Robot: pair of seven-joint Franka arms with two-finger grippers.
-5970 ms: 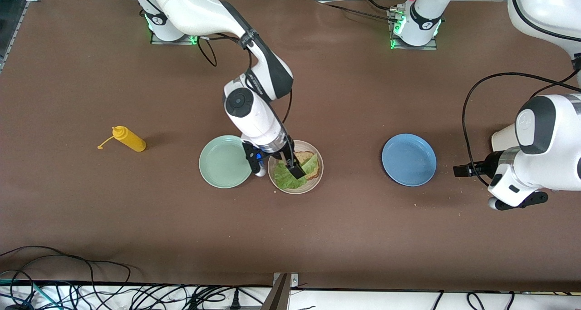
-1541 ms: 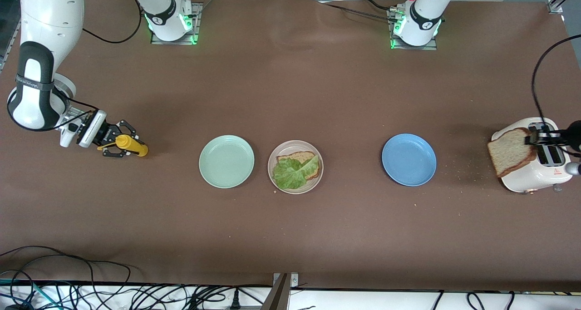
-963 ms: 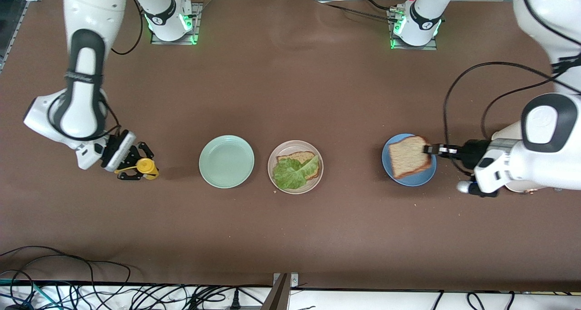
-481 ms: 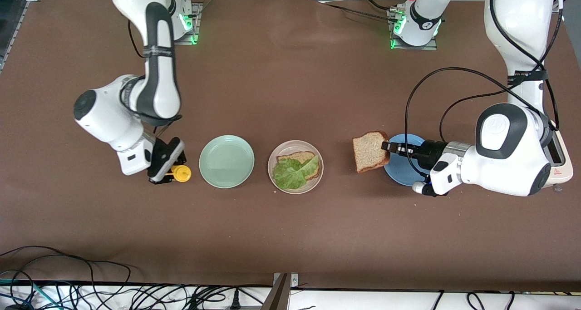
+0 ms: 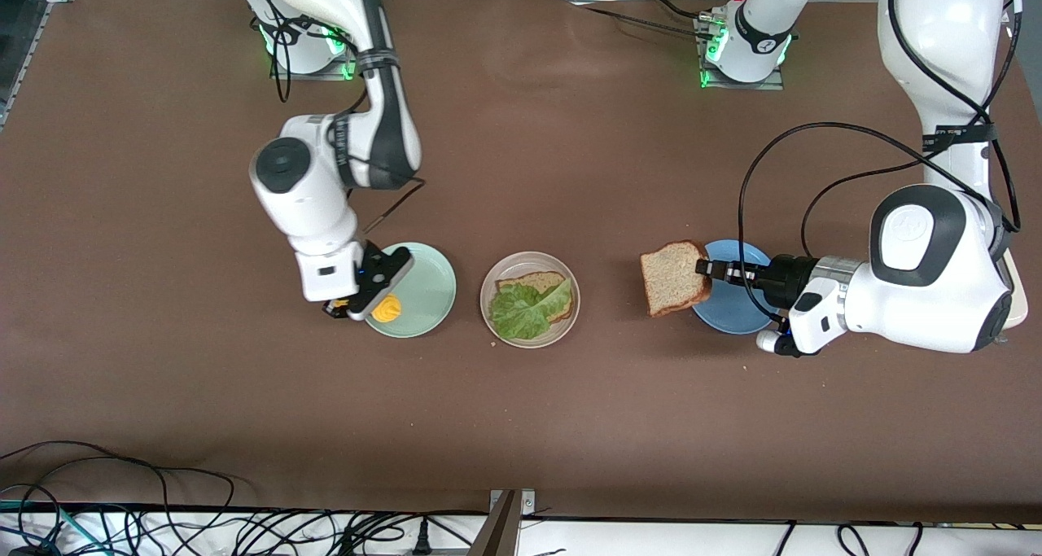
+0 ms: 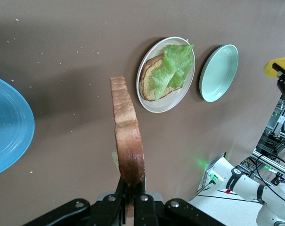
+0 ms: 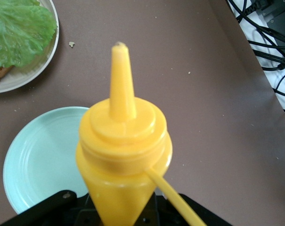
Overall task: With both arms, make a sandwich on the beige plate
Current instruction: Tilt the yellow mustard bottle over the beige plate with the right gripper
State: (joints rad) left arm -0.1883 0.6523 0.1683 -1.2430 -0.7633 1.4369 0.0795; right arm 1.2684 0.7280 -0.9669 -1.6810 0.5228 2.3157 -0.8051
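Three plates are set in a row across the middle of the table (image 5: 521,426). The beige plate (image 5: 492,312) lies in the centre; a bread slice (image 5: 544,282) is laid on it and is mostly covered by a lettuce leaf (image 5: 525,310), so that only the slice's crust toward 1 o'clock is shown. The mint plate (image 5: 427,283) lies just beside it at 9 o'clock, and the blue plate (image 5: 733,316) well apart at 3 o'clock, toward the left arm's end.

The left gripper (image 5: 703,269) is held over the blue plate's rim, its fingers pressed together on the edge of a second slice (image 5: 672,278). That slice is carried in the air over bare table between the blue and beige plates; nothing stands between it and the beige plate. In the left wrist view the slice (image 6: 127,141) is seen edge-on, and the pinch itself is shown at its lower end.

The right gripper (image 5: 366,299) is held over the mint plate's rim at about 8 o'clock, clamped on a yellow bottle (image 5: 387,308). From the front only the bottle's top is shown, the rest being covered by the gripper body. In the right wrist view the bottle (image 7: 123,155) fills the middle, its nozzle pointing away, and the fingers are hidden beneath it.

The blue plate is partly covered by the left arm's wrist. A white appliance (image 5: 1013,295) at the left arm's end is almost wholly hidden by that arm. Crumbs are scattered near the plates, too small to tell apart.
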